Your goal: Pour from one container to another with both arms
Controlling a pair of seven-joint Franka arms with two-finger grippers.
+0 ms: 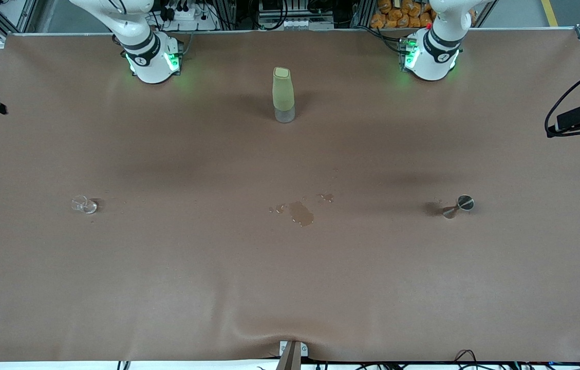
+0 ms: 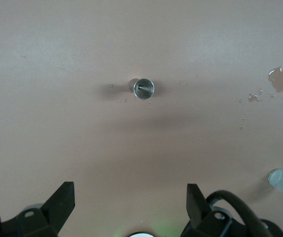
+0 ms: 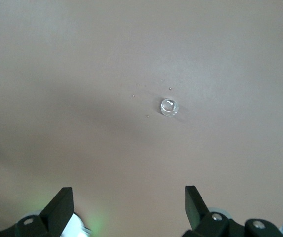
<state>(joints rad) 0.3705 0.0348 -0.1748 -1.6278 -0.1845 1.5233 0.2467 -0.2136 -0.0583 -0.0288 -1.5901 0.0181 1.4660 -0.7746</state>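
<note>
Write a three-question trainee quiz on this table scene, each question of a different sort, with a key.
1. True or false: the metal jigger stands toward the left arm's end of the table.
2. Which thing stands farthest from the front camera? A) small clear glass B) tall yellow-green bottle C) jigger
3. Fill in: the wet patch lies ____ to the front camera than the bottle.

Key:
1. True.
2. B.
3. Nearer.

Extra note: the left pincer and the right pincer both hang open above the cloth, holding nothing.
</note>
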